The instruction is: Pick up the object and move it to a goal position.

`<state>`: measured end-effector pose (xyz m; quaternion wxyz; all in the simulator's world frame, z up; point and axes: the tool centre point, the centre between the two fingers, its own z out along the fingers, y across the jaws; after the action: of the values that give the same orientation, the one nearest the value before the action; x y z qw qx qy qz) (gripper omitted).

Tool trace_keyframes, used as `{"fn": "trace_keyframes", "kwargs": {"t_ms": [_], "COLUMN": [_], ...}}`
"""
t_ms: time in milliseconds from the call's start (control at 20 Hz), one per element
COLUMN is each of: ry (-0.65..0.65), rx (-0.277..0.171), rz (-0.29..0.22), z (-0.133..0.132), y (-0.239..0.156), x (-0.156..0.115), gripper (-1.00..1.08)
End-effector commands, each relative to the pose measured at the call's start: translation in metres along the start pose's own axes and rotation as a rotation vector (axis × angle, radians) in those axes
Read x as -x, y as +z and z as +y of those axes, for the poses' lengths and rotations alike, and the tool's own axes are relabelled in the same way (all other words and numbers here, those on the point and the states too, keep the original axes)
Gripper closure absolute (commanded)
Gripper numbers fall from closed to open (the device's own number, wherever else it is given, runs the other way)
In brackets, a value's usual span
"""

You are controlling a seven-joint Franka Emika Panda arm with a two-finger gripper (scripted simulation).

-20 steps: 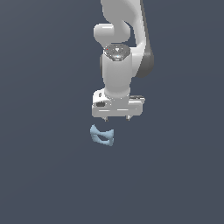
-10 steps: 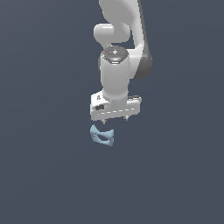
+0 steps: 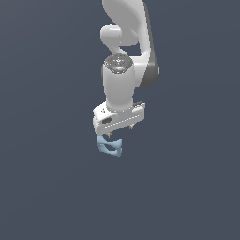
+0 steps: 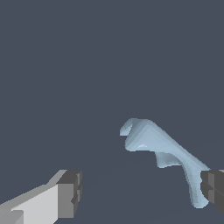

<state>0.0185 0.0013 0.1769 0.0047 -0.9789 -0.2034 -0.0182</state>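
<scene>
1. Plainly, the object [image 3: 110,146] is a small pale blue piece lying on the flat dark grey-blue desk [image 3: 47,187], a little below the middle of the exterior view.
2. Its outline is irregular: an open frame with pointed corners and a hole through its middle, narrower than the white hand above it.
3. In the wrist view the object [image 4: 162,151] shows as a bent, faceted strip with a curled tip, running toward one dark finger pad [image 4: 213,189] and ending just beside it; whether the two touch cannot be told.
4. The gripper [image 3: 118,131] hangs directly over the object in the exterior view, its lower edge overlapping the top of the piece, so the height between them cannot be judged there.
5. The fingers stand wide apart in the wrist view, the other finger [image 4: 69,192] well off to the far side, with bare desk between them; they hold nothing.
6. Most of the object lies ahead of the gap between the fingers, close to one side rather than centred.
7. Above the gripper, the white arm [image 3: 123,79] rises nearly straight up and leaves the exterior view at the top edge.
</scene>
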Motion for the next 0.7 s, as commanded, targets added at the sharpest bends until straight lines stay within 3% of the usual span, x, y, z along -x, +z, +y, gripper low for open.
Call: {"fn": "trace_keyframes", "kwargs": {"t_ms": [0,650], "ry": [-0.065,-0.394], "rx": [0.001,-0.001], "rz": [-0.003,-0.020], "z": [0.004,0.023], "y": [0.002,0.014], "x": [0.001,0.005], "gripper": [-0.92,-0.92]}}
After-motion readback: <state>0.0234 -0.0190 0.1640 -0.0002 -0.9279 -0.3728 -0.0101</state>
